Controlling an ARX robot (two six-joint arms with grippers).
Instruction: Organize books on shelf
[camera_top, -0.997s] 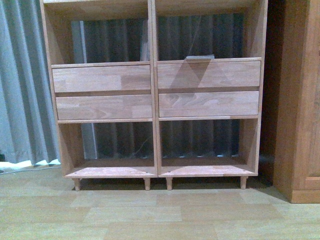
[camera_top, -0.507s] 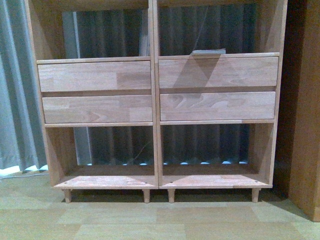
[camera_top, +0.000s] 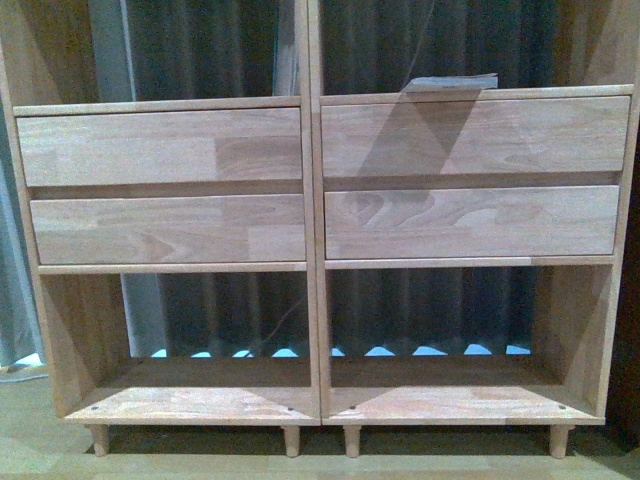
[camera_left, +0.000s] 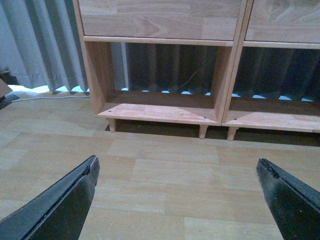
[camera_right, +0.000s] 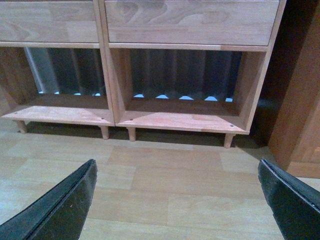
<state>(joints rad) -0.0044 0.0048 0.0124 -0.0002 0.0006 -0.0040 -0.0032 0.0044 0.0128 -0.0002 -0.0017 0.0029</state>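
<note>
The light wooden shelf is filling the front view, standing on short peg legs on the wood floor. A thin pale book is lying flat on the board just above the right-hand drawers; its cover is showing too blurred to read. A grey curtain is hanging behind the shelf. The left jaws are hovering spread wide above the floor, facing the lower left compartment and holding nothing. The right jaws are likewise gaping wide and holding nothing, facing the lower right compartment, with a darker cabinet standing beside the shelf.
</note>
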